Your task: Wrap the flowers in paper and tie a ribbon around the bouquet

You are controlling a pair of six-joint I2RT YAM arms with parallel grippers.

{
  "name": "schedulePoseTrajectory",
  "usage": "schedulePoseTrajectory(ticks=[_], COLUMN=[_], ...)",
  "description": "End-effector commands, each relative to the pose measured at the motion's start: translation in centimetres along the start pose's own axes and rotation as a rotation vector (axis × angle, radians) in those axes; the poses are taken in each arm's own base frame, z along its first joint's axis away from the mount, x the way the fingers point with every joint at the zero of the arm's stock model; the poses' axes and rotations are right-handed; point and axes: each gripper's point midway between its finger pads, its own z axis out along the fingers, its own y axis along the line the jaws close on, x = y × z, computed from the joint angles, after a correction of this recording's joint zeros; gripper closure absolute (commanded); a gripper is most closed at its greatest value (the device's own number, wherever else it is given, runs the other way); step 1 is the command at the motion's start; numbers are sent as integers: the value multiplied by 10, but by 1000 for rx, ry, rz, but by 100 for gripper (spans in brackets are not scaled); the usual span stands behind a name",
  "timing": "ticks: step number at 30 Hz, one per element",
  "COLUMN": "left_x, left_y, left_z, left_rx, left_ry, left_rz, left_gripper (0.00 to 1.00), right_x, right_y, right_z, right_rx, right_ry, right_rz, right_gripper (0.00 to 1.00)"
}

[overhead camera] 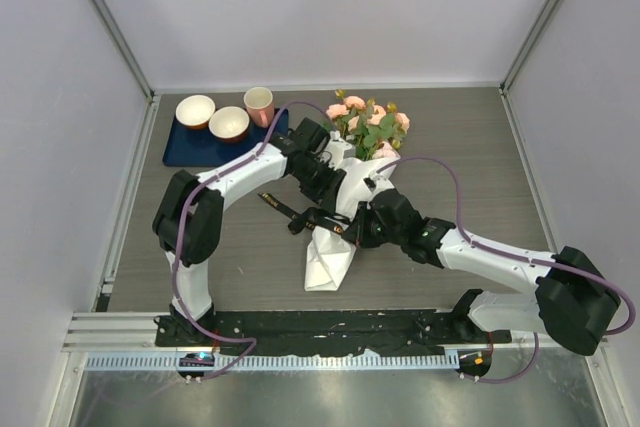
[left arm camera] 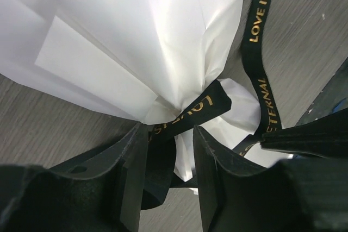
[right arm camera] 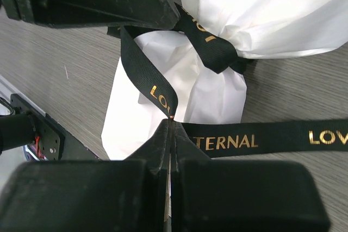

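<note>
Overhead view of two robot arms meeting over a bouquet (overhead camera: 329, 252) that lies on a grey wood-grain counter (overhead camera: 200, 257). The flowers (overhead camera: 368, 122), pale pink roses with green leaves, point toward the far wall. The white paper (left arm camera: 136, 36) is already wrapped round the stems in a cone, its tail toward the arms. The wrapping looks done, and the step in hand appears to be the tying.

A black ribbon (right arm camera: 244, 140) with gold lettering is cinched round the narrow waist of the paper, where it crosses itself in what looks like a first, loose knot. One tail runs flat along the counter beside the paper.

The right hand (right arm camera: 171, 126) is clenched, pinching one ribbon end right at its fingertips. The band rises from there to the knot with a little slack. The left hand (left arm camera: 171, 134) sits just beside the waist with its jaws parted. A stretch of ribbon passes across the gap, and the jaws are not clamped on it as far as the wrist view shows.

Next, by my judgement, the left hand needs to close on its own stretch of ribbon. Then the two hands pull apart, low and level, to draw the knot snug (the paper is thin, so a hard or upward tug could tear it or drag the whole bouquet). The knot itself is partly hidden by the left hand, so how far it is formed is unclear.
</note>
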Motion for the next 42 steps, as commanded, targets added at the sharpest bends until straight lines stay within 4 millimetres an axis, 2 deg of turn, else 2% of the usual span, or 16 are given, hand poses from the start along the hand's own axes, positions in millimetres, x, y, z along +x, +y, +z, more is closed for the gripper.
schedulePoseTrajectory(ticks=[1, 9, 13, 16, 17, 19, 20, 22, 23, 26, 30, 31, 36, 42], left_x=[-3, -6, -4, -4, -4, -7, -7, -15, -17, -29, -36, -36, -34, -30], left_y=[0, -2, 2, 2, 2, 2, 0, -3, -6, -17, -33, -35, -43, -55], left_z=[-13, -1, 9, 13, 12, 11, 10, 6, 4, -9, -14, -14, -12, -11], left_rx=[-37, -51, -60, -58, -58, -59, -55, -47, -44, -26, 38, 45, 89, 159], left_ry=[-6, 3, 19, 22, 21, 13, 13, -22, -36, -110, -139, -139, -148, -141], left_rz=[119, 185, 184, 179, 183, 189, 194, 203, 196, 196, 157, 148, 86, 13], left_gripper=[55, 51, 54, 62, 68, 74, 83, 91, 100, 100, 100, 100, 100, 100], right_x=[-22, -19, -20, -16, -15, -14, -12, -11, -8, -1, 4, -3, -16, -38], right_y=[18, 20, 19, 15, 15, 12, 10, 6, 2, -8, -11, -14, -20, 1], right_z=[-6, -2, 0, 3, 4, 6, 7, 9, 10, 11, 12, 12, 8, 9], right_rx=[-72, -87, -79, -63, -60, -49, -43, -24, -10, 27, 23, 34, 37, -82], right_ry=[-85, -72, -72, -61, -58, -56, -51, -51, -45, -46, -52, -93, -176, -231], right_rz=[8, 9, 20, 46, 54, 71, 73, 92, 104, 190, 301, 331, 444, 480], right_gripper=[100, 100, 100, 100, 100, 100, 100, 100, 100, 100, 100, 100, 100, 100])
